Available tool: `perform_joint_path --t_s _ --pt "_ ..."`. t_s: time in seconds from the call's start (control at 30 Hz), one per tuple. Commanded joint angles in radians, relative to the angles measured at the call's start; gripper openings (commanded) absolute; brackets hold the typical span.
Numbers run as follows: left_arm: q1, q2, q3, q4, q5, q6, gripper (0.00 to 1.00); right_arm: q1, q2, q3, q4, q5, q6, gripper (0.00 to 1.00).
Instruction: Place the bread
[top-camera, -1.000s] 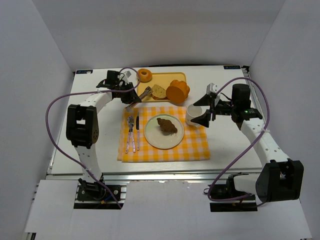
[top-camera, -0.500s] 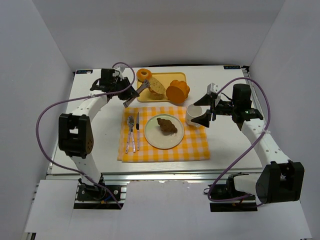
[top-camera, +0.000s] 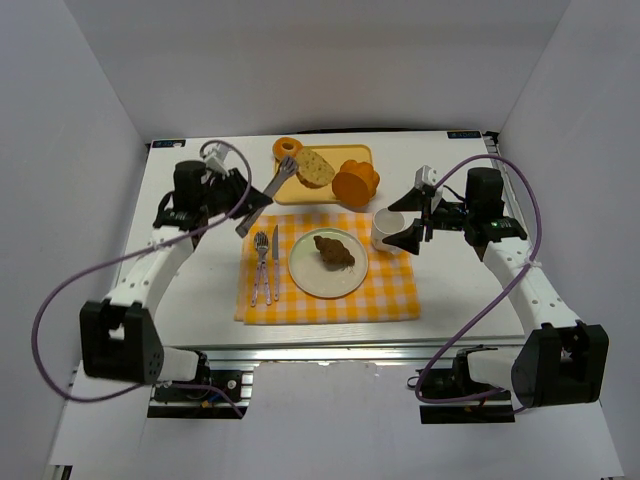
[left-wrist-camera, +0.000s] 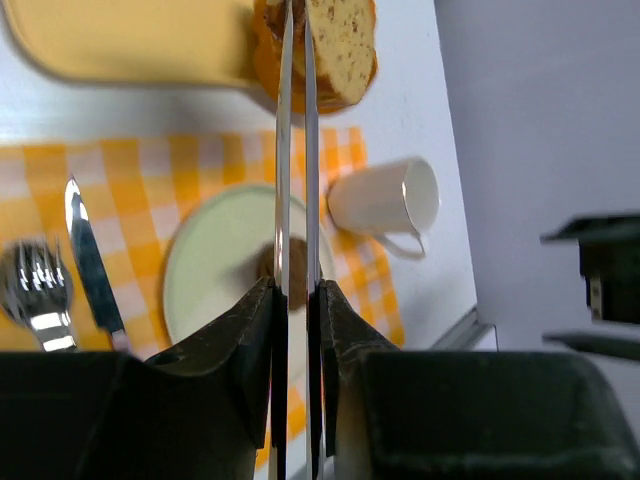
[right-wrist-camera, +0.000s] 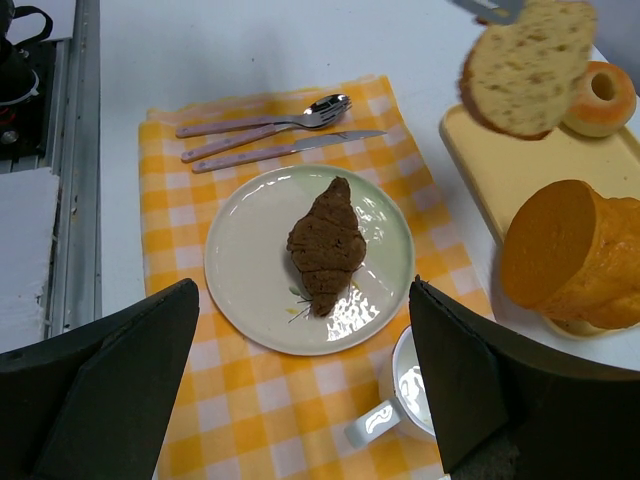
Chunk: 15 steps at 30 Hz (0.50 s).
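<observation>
The tan speckled slice (top-camera: 316, 167) hangs in the tips of metal tongs (top-camera: 268, 192), above the yellow tray (top-camera: 340, 153). My left gripper (top-camera: 240, 200) is shut on the tongs' handles. In the left wrist view the tong blades (left-wrist-camera: 295, 150) run from the gripper (left-wrist-camera: 295, 290) up to the slice (left-wrist-camera: 345, 50). The dark brown lumpy chunk (top-camera: 333, 250) lies on the pale green plate (top-camera: 305, 275). My right gripper (top-camera: 418, 215) is open and empty beside the mug. The right wrist view shows the chunk (right-wrist-camera: 325, 243) and the raised slice (right-wrist-camera: 525, 65).
The ring donut (top-camera: 289, 150) and the orange fluted cake (top-camera: 356, 183) sit on the tray. A white mug (top-camera: 386, 230) stands right of the plate. A fork, spoon and knife (top-camera: 265, 265) lie on the yellow checked cloth (top-camera: 330, 305).
My left arm has risen with the tongs. The slice has risen off the tray and shifted toward its far side. The right arm has not moved.
</observation>
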Motion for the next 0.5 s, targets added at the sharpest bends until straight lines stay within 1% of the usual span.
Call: perform_joint_path --t_s 0.0,0.03,0.07,0.17,0.27,0.33,0.47 --pt "0.001 -0.209 -0.156 0.088 0.094 -0.011 0.0 -0.007 -0.031 0.011 0.008 -0.025 -0.001 0.89" --pt "0.002 -0.298 -0.201 0.101 0.109 -0.016 0.0 -0.009 -0.032 0.013 0.005 -0.025 -0.002 0.9" --pt "-0.004 -0.343 -0.286 0.129 0.126 -0.029 0.0 -0.009 -0.029 0.014 -0.003 -0.024 -0.007 0.9" --pt "-0.035 -0.485 -0.411 0.103 0.12 -0.019 0.0 -0.009 -0.023 0.016 -0.003 -0.027 -0.008 0.89" --pt "-0.077 -0.581 -0.477 0.059 0.112 0.01 0.0 -0.009 -0.016 0.021 -0.004 -0.033 -0.007 0.89" --pt "-0.099 -0.608 -0.509 0.005 0.098 0.056 0.0 -0.009 -0.011 0.022 -0.003 -0.036 -0.007 0.9" --pt "-0.148 -0.613 -0.512 -0.104 0.069 0.137 0.0 -0.009 -0.005 0.027 -0.001 -0.038 -0.001 0.9"
